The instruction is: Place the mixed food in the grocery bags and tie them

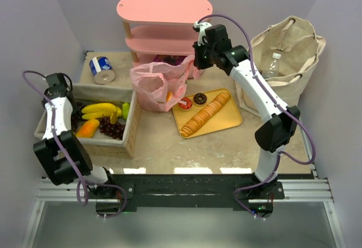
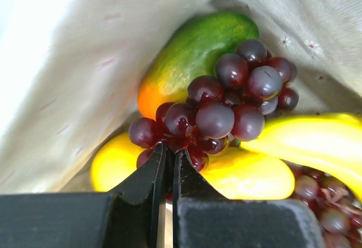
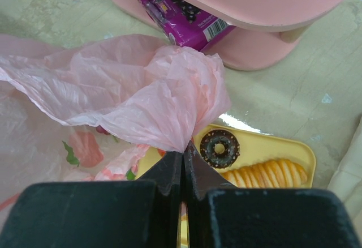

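Note:
The translucent pink plastic bag [image 1: 154, 82] stands mid-table with an orange fruit [image 1: 168, 96] showing inside. My right gripper [image 1: 195, 61] is shut on a bunched upper edge of the bag [image 3: 141, 89], fingertips pinching the plastic [image 3: 183, 153]. The beige canvas bag [image 1: 289, 47] stands open at the right with a clear water bottle [image 1: 272, 65] inside. My left gripper [image 1: 72, 107] is down in the woven basket [image 1: 133, 129]. In the left wrist view it [image 2: 168, 149] is closed at the base of a dark grape bunch [image 2: 226, 106].
The basket also holds bananas [image 1: 102, 110], a green-orange papaya [image 2: 192, 55] and more grapes [image 1: 113, 128]. A yellow tray [image 1: 226, 119] with donuts [image 3: 219, 147] and sliced bread lies beside the pink bag. A pink shelf [image 1: 164, 7] holds a purple box [image 3: 181, 16]. A can [image 1: 102, 69] lies behind the basket.

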Controlling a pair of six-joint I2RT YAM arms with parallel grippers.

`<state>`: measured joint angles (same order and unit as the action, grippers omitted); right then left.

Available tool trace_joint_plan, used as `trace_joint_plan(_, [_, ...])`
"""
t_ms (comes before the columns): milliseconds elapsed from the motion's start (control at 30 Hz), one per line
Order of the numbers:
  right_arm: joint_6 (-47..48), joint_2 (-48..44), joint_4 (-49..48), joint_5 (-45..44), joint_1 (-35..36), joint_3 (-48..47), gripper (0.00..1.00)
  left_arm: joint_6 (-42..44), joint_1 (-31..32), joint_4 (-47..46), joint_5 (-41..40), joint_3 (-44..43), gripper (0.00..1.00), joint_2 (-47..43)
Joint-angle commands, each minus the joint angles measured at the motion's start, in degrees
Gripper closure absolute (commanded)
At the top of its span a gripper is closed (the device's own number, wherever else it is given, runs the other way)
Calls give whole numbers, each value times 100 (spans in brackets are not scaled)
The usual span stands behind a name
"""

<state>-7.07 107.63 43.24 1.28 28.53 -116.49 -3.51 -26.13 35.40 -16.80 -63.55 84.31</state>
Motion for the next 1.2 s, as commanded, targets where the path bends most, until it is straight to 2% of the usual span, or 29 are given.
trace_joint_plan(0, [-66,-76,-70,241,-15,-269,100,-519,231,169,-736,-762,100,-696])
trace_joint_plan(133, [-145,-120,-132,338,-15,-199,100,-642,617,170,-843,-949,100,-1371])
trace_joint_plan(333, [-224,-129,-141,338,-15,-173,100,-292,706,-14,-826,-931,100,-2505])
trace_joint_plan(433, [-242,-111,-132,364,-15,-199,100,113,793,-400,130,-1071,100,-2788])
trace_joint_plan(467, [-242,-102,-89,356,-15,-225,100,183,828,-472,707,-1150,100,-2797])
trace_joint_plan(567, [-225,-85,-27,329,-15,-304,100,254,1083,-613,1605,-1668,100,-2544])
trace_joint_plan(667, [-233,-58,-9,329,-15,-357,100,202,1522,-701,2013,-2283,100,-2131])
trace_joint_plan(800, [-242,-6,-9,303,-15,-462,100,44,2339,-920,2014,-3064,100,-1630])
trace_joint_plan(833, [-242,12,0,285,-15,-480,100,34,2793,-1042,1988,-3180,100,-1428])
trace_joint_plan(900, [-233,21,17,294,-15,-515,100,-9,3278,-1157,1874,-3487,100,-1199])
trace_joint_plan(933, [-225,38,26,277,-23,-524,100,-27,3751,-1315,1838,-3576,100,-1007])
trace_joint_plan(1033, [-190,38,44,259,-15,-559,100,-167,4508,-1762,1908,-3761,100,-681])
trace_joint_plan(1167, [-137,126,140,198,-15,-665,100,-536,4959,-2633,2346,-3271,100,-521])
